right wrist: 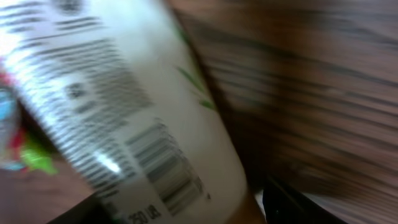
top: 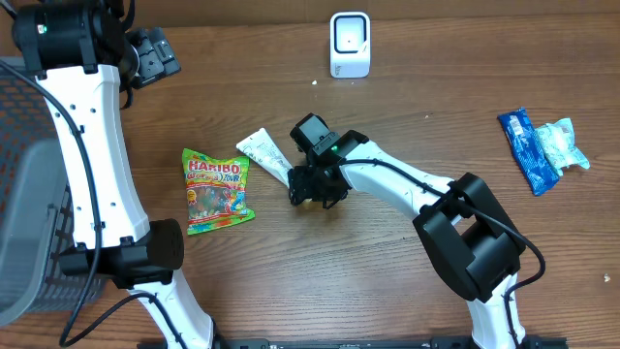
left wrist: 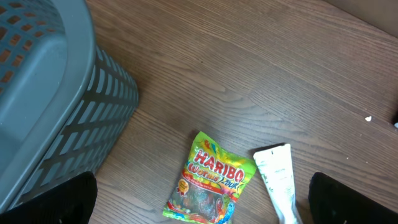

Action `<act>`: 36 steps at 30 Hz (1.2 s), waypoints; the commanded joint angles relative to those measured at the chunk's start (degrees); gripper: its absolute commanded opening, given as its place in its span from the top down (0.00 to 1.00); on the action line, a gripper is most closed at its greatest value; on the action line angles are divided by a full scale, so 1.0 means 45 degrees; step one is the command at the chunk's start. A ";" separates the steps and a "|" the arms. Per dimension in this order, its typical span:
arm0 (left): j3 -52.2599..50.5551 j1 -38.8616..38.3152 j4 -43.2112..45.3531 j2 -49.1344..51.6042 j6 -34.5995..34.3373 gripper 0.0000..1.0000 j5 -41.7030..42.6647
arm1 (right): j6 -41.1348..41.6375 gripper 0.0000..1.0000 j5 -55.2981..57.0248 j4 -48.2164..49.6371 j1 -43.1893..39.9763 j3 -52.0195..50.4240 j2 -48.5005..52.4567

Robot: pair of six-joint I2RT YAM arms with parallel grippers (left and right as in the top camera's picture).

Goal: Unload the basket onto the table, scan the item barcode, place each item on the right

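The right gripper [top: 315, 186] was set low over one end of the white tube [top: 263, 152], its jaws partly apart with the tube between them. Whether a grip had been made could not be told, as the wrist view was smeared by motion. The tube lay flat on the table [top: 387, 281] near the Haribo bag [top: 217, 191], with its barcode [right wrist: 163, 169] turned toward the wrist camera. A hold taken so near one end was judged likely to let the long, smooth body droop or twist. The barcode would then be swung away from the scanner [top: 350, 44], which stood well apart at the far edge. The left gripper [top: 150, 53] was held wide open, far off above the table beside the basket [top: 19, 194].
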 commanded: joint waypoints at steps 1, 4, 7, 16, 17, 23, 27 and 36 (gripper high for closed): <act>0.0053 0.0034 0.0010 -0.0180 0.0180 0.00 0.0102 | 0.0520 0.32 0.3099 -0.0719 -0.0389 0.0306 0.0010; 0.0053 0.0034 0.0010 -0.0180 0.0180 0.00 0.0102 | 0.0520 0.29 0.5586 -0.1967 -0.1010 0.1224 0.0010; 0.0053 0.0034 0.0010 -0.0180 0.0180 0.00 0.0102 | 0.0520 0.25 0.6013 -0.2599 -0.1967 0.2385 0.0010; 0.0053 0.0034 0.0010 -0.0180 0.0180 0.00 0.0102 | 0.0529 0.25 -0.0743 -0.2565 -0.3487 0.4430 0.0029; 0.0053 0.0034 0.0010 -0.0180 0.0180 0.00 0.0102 | 0.0597 0.25 -0.0899 -0.2550 -0.3376 0.4420 0.0044; 0.0053 0.0034 0.0010 -0.0180 0.0180 0.01 0.0102 | 0.0534 0.21 -0.0991 -0.2419 -0.2871 0.3949 0.0476; 0.0053 0.0034 0.0010 -0.0180 0.0180 0.00 0.0102 | 0.0515 0.29 -0.1938 -0.1894 -0.2866 0.3099 0.0758; 0.0053 0.0034 0.0005 -0.0180 0.0180 0.00 0.0102 | 0.1676 0.46 -0.1545 0.0413 -0.2001 0.1729 0.1384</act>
